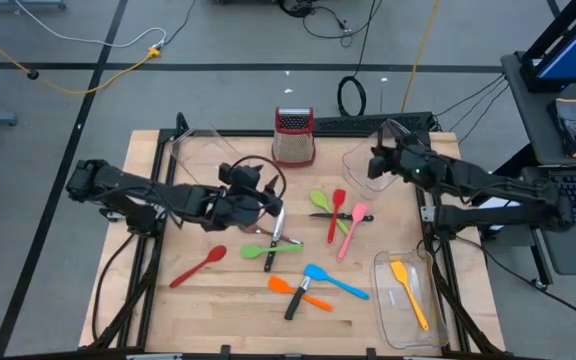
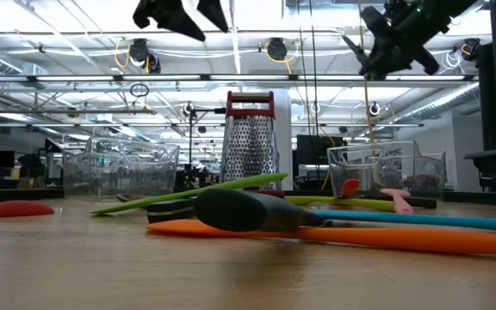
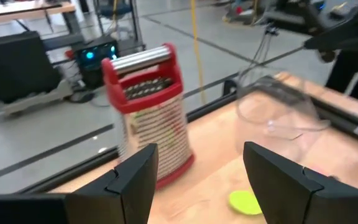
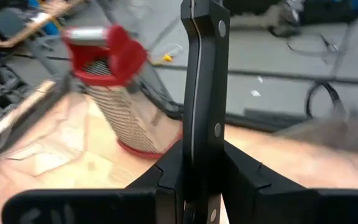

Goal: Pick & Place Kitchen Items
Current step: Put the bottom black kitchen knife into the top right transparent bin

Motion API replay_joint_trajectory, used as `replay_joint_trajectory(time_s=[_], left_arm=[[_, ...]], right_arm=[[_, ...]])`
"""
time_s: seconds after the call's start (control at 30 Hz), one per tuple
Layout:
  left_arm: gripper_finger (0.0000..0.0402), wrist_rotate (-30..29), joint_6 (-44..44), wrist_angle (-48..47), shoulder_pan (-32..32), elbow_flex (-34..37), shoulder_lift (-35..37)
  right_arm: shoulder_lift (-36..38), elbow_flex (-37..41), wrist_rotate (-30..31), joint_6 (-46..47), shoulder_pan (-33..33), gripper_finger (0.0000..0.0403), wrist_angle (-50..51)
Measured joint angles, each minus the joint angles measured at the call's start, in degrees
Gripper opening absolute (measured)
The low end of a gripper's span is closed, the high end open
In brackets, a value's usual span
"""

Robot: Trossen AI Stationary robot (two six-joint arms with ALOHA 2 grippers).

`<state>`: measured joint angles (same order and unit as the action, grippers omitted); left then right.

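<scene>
Black-handled knife, no legible markings

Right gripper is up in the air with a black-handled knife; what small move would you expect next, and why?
Probably a short carry and lowering over the clear bin directly beneath it. The right gripper is shut on the black-handled knife, held high near the table's far right, with that bin below. The left gripper is open above the utensil pile, holding nothing.
</scene>
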<state>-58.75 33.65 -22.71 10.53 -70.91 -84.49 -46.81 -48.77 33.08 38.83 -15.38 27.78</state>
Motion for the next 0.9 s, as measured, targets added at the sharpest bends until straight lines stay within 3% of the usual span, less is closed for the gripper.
replay_joint_trajectory(time_s=[0.33,0.5,0.73,0.9], left_arm=[[0.0241,5.05,-5.91,-4.72,-7.98,0.00,0.00],[0.0241,11.74,-10.10,-5.63,-13.44,0.00,0.00],[0.0241,20.92,-15.48,-5.70,-20.10,0.00,-0.02],[0.0241,26.38,-19.25,-4.41,-23.39,0.02,-0.02]], right_arm=[[-1.24,0.00,-1.25,14.96,-0.81,0.0062,9.02],[-3.08,0.00,-2.40,20.68,-0.83,0.0062,11.68],[-6.46,0.00,-7.07,21.28,-2.31,0.0062,18.12],[-7.86,0.00,-9.37,15.41,-6.33,0.0062,20.70]])
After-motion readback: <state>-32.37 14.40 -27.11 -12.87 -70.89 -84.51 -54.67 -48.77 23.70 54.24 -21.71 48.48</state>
